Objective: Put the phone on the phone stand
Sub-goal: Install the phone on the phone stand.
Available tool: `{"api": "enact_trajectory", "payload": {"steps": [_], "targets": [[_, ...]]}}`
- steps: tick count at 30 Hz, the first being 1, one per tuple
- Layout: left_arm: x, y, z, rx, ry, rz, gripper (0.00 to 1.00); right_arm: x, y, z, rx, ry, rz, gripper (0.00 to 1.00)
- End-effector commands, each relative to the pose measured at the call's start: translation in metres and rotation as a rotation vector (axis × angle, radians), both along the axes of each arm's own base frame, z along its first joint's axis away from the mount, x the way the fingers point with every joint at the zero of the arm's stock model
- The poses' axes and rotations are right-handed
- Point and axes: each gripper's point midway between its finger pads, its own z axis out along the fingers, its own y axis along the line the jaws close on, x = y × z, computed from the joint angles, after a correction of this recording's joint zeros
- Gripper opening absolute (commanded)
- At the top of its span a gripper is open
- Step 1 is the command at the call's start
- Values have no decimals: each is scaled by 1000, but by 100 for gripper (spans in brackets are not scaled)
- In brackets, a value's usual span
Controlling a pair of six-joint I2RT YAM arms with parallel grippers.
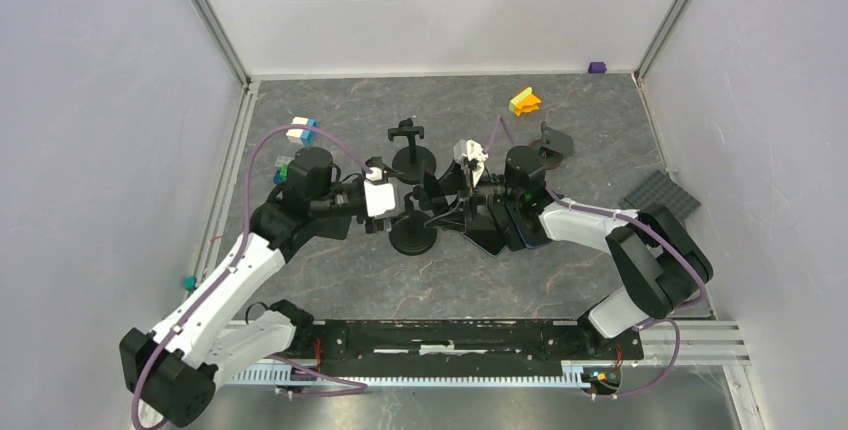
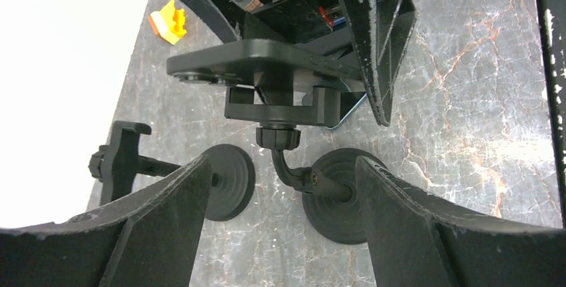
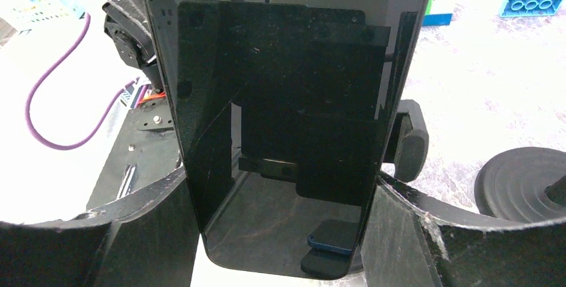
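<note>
My right gripper (image 1: pixel 452 205) (image 3: pixel 284 233) is shut on a black glossy phone (image 3: pixel 287 100), holding it by its long edges. In the left wrist view the phone (image 2: pixel 267 60) shows edge-on, resting flat against the cradle (image 2: pixel 280 103) of the near black phone stand, whose round base (image 2: pixel 340 197) (image 1: pixel 413 238) sits on the table. My left gripper (image 1: pixel 405 202) (image 2: pixel 280 233) is open and empty, its fingers (image 2: pixel 167 220) spread on either side of the view toward that stand's stem and base.
A second phone stand (image 1: pixel 408 145) (image 2: pixel 127 160) stands just behind. Three more phones, one blue (image 1: pixel 525 230), lie under the right arm. A yellow block (image 1: pixel 525 100), blue-white blocks (image 1: pixel 302 130), a purple block (image 1: pixel 597 67) and a grey studded plate (image 1: pixel 660 195) lie around the edges.
</note>
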Motion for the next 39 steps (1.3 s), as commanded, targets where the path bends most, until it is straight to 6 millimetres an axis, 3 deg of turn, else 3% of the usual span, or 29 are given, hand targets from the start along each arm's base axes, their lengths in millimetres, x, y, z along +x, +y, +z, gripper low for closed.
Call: {"api": "enact_trajectory", "payload": {"steps": [1, 10, 23, 29, 34, 39], "targets": [[-7, 1, 24, 47, -157, -7, 84, 13, 8, 40, 92, -105, -13, 1], [-20, -19, 19, 118, -202, -28, 81, 12, 10, 30, 72, -110, 20, 1], [-18, -21, -5, 133, -198, -12, 68, 5, 15, 11, 17, -103, 163, 1], [-15, -23, -2, 124, -225, 3, 66, 6, 18, 9, 19, -96, 196, 1], [-9, -14, -1, 138, -265, 58, 66, 14, 14, 11, 20, -102, 153, 1], [-15, -15, -3, 117, -257, 37, 66, 20, 16, 9, 6, -102, 157, 1]]}}
